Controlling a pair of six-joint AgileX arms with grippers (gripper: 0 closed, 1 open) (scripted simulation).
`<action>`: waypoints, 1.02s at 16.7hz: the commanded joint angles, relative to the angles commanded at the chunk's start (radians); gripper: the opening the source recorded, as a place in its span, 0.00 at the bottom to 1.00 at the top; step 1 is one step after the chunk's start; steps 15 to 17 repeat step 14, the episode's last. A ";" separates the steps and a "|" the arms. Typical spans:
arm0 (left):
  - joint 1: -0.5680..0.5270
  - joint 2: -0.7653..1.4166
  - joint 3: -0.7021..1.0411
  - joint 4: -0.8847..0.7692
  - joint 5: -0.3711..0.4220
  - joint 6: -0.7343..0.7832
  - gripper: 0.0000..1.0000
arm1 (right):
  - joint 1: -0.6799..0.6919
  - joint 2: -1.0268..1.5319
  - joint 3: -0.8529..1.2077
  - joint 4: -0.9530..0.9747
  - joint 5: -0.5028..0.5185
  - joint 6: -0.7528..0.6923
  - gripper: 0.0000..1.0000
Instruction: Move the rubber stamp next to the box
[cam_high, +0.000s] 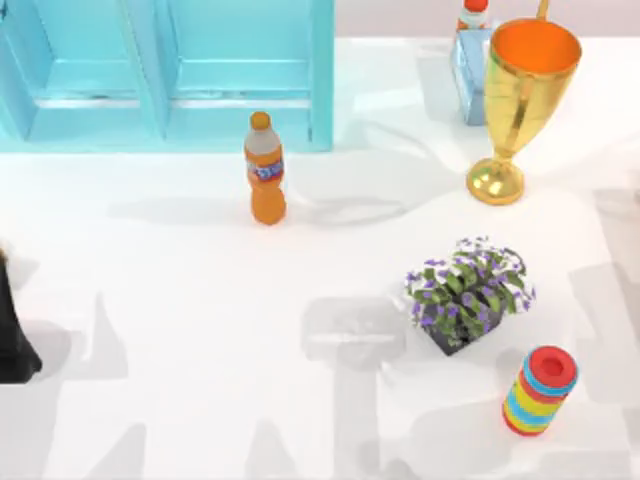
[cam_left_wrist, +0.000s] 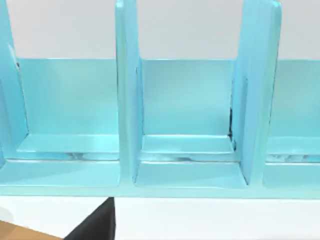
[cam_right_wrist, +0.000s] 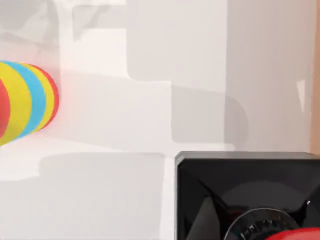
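The rubber stamp (cam_right_wrist: 247, 192) appears in the right wrist view as a glossy black square block with a sliver of its red knob at the picture's edge. It stands on the white table, some way from the striped cylinder (cam_right_wrist: 25, 102). A pale blue box (cam_high: 468, 75) stands at the table's back right, partly hidden by the gold cup. My left arm (cam_high: 12, 345) is a dark shape parked at the table's left edge.
A light blue shelf unit (cam_high: 165, 70) runs along the back left. An orange soda bottle (cam_high: 265, 170) stands mid-table. At the right are a gold trophy cup (cam_high: 520, 95), a potted purple-flowered plant (cam_high: 468, 292) and the striped red-blue-yellow cylinder (cam_high: 540, 390).
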 joint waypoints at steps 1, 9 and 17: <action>0.000 0.000 0.000 0.000 0.000 0.000 1.00 | 0.000 0.000 0.000 0.000 0.000 0.000 0.45; 0.000 0.000 0.000 0.000 0.000 0.000 1.00 | 0.000 0.000 0.000 0.000 0.000 0.000 1.00; 0.000 0.000 0.000 0.000 0.000 0.000 1.00 | 0.000 0.000 0.000 0.000 0.000 0.000 1.00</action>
